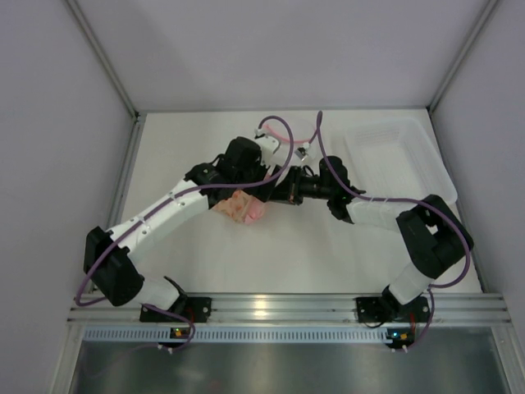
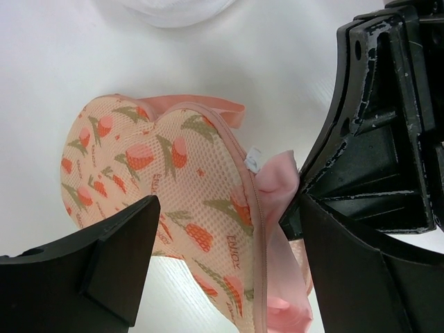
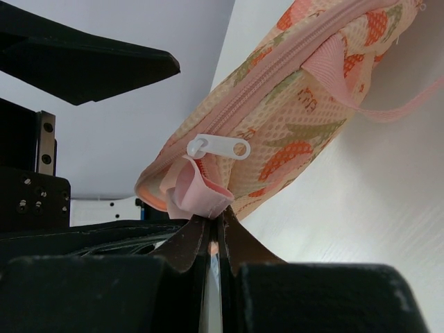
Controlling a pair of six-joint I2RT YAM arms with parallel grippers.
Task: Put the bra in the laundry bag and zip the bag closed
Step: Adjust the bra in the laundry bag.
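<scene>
The laundry bag (image 1: 244, 207) is held up above mid-table, peach mesh with a red-orange print (image 2: 159, 173). Its zip looks shut along most of the length seen in the right wrist view, where the white pull (image 3: 218, 147) hangs near the open end. A fold of the pink bra (image 3: 201, 198) sticks out there and runs along the seam (image 2: 281, 184). My right gripper (image 3: 215, 220) is shut, its tips pinching that fold. My left gripper (image 2: 229, 208) hangs open over the bag with a finger on either side, touching nothing. In the top view the two grippers (image 1: 239, 185) (image 1: 269, 195) meet over the bag.
A clear plastic tray (image 1: 394, 160) sits at the back right. A white mesh pouch (image 2: 177, 10) lies just beyond the bag, mostly hidden under the arms in the top view. The right gripper's black body (image 2: 388, 118) stands close to my left finger.
</scene>
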